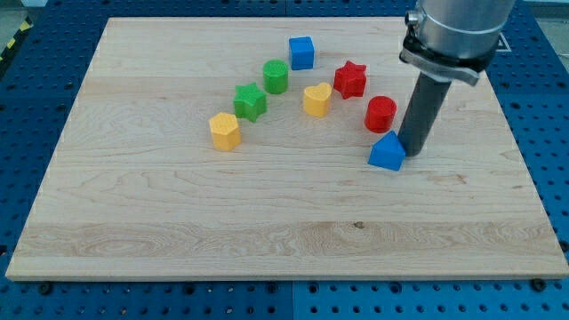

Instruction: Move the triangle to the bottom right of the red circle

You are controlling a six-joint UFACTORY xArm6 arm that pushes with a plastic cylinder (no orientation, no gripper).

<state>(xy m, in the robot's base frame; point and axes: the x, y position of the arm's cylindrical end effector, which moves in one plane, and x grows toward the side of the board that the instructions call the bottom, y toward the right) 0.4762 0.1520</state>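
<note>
Table (178, 222): pale wood, visible grain, on a blue perforated base (27, 80). Around the red cylinder (380, 114): blue triangle (387, 152) just below, red star (350, 79) above-left, yellow heart (316, 100) left. Farther left: blue cube (301, 52), green cylinder (276, 76), green star (250, 101), yellow hexagon (225, 131). Rod (421, 111) dark grey, silver collar.

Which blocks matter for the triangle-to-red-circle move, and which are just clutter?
In play:
blue triangle
red circle
my tip, against the triangle's right side

Lying about:
blue cube
red star
yellow heart
green circle
green star
yellow hexagon
</note>
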